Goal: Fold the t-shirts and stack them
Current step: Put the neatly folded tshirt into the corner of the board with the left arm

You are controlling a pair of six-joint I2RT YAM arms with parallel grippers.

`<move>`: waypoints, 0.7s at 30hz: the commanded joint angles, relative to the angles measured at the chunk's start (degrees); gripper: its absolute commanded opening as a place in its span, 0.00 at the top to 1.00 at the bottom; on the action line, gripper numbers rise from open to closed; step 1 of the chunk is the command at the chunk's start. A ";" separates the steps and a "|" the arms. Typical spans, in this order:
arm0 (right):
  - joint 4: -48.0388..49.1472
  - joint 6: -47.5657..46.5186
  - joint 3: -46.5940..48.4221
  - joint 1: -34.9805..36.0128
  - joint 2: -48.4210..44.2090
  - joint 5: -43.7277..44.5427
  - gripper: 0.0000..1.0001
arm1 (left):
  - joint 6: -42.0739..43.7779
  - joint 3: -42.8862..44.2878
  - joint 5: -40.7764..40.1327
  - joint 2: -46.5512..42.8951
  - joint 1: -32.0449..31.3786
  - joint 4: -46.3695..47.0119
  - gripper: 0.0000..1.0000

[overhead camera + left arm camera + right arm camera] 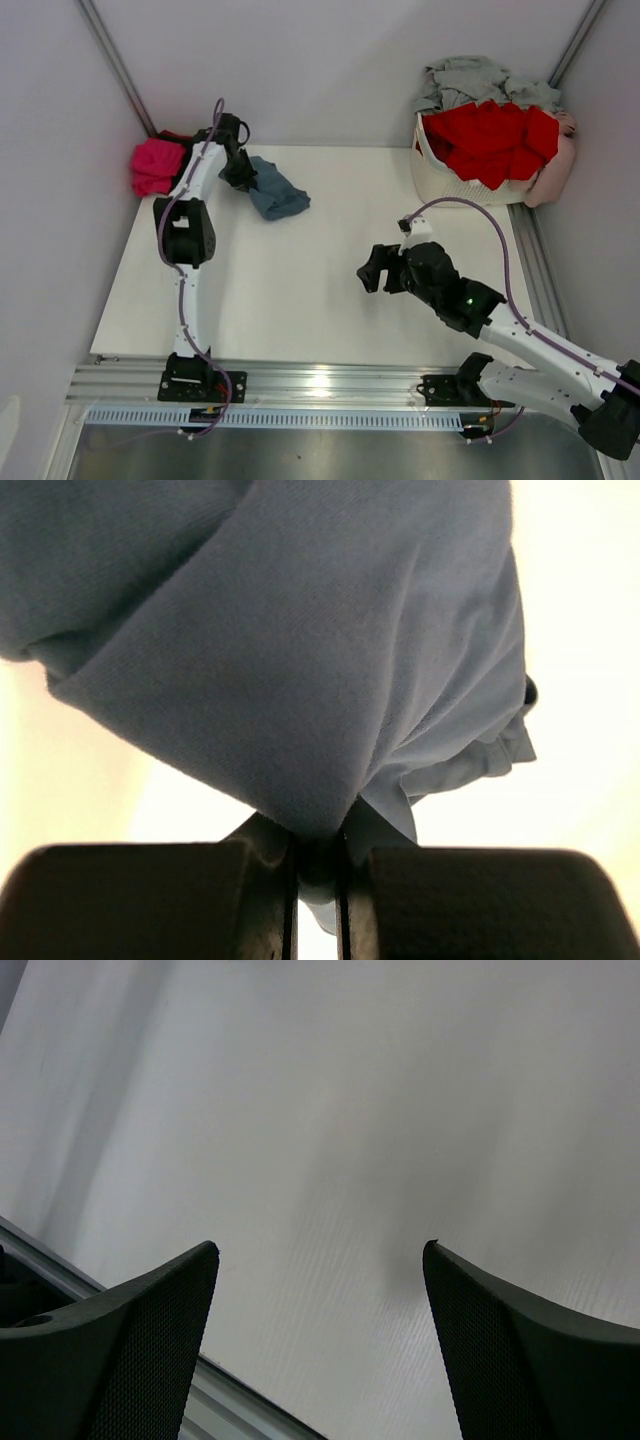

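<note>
- Top external view: slate blue-grey knit t-shirt lies bunched on the white surface, well left of the white lattice plastic basket and about level with it in depth.
- Left arm: jaws all but closed, pinching a fold at the shirt's end farthest from the basket. Left wrist view shows fine matte cloth with soft creases nipped between them.
- Right arm: jaws spread wide and empty over bare surface. They're nearer the rig than the basket and well apart from the shirt.
- Key relation: the bundle's long axis trails from the left jaws toward the basket side, so the free end faces the right jaws. My read: left arm alone lifts the shirt off toward the back-left corner.
- Magenta-pink shirt sits lumped beyond the left arm, farthest from the basket. Red shirts are heaped in the basket, pale grey shirt behind them.
</note>
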 commanded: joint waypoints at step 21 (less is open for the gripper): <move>-1.18 4.47 1.95 4.57 0.48 3.12 0.16 | 7.57 -3.75 -0.44 -21.73 10.83 35.51 1.00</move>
